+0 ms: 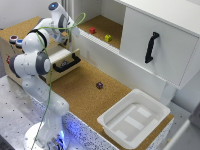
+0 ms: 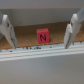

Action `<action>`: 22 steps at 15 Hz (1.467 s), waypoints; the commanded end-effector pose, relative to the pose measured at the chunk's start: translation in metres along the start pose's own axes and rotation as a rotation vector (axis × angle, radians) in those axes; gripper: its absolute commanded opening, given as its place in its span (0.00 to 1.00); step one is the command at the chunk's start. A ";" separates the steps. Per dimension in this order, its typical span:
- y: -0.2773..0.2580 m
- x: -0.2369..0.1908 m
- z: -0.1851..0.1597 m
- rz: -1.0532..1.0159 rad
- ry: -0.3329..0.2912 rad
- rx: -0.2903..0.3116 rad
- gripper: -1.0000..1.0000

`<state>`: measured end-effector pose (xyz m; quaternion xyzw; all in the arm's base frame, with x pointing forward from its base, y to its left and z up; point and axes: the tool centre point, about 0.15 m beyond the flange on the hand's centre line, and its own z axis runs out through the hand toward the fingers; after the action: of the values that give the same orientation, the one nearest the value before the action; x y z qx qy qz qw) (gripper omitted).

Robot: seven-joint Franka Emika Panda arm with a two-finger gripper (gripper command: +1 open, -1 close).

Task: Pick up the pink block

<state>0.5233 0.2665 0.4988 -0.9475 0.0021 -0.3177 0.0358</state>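
Wrist view: pink block on the cork shelf, beyond the white ledge.
Claw: open, fingers still short of the block.
Advice: descend centred past the ledge, then close.

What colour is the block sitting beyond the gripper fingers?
Reddish-pink, with a dark letter N on the facing side. The pink block shows best in the wrist view, beyond the gripper fingers.

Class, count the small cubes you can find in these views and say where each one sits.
3. The pink block and yellow cube sit on the raised cork shelf; the purple cube lies on the lower cork table. Others may be hidden inside the cabinet.
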 end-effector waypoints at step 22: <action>-0.002 0.096 0.122 -0.064 -0.039 -0.147 0.00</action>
<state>0.6530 0.2674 0.4637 -0.9514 -0.0253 -0.3068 0.0101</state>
